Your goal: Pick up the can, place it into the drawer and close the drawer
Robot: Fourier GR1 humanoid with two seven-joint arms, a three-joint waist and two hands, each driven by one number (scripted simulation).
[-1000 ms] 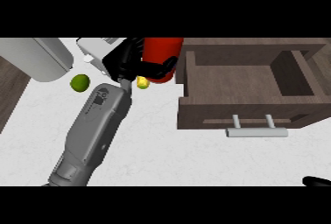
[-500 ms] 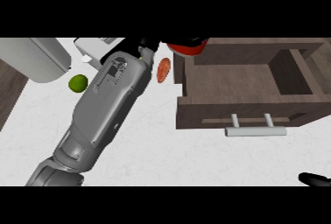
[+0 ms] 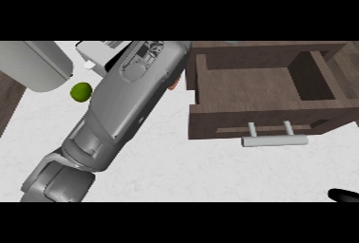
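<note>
One grey forearm [image 3: 119,104] crosses the table [image 3: 175,171] toward the frame's top; the left hand is out of sight there. The can is out of sight; only an orange-red sliver of another thing [image 3: 173,86] shows, just left of the open drawer [image 3: 259,121]. Of the right hand [image 3: 344,194], at lower right, I cannot tell whether it is open or closed.

white tabletop [image 3: 175,161] fills most of the view. a green fruit [image 3: 81,91] lies at 10 o'clock, near a grey rounded thing [image 3: 38,66] at 11. a white box [image 3: 98,49] sits toward 12. a brown drawer [image 3: 259,85] stands open at 2, its handle [image 3: 275,140] toward 4.
</note>
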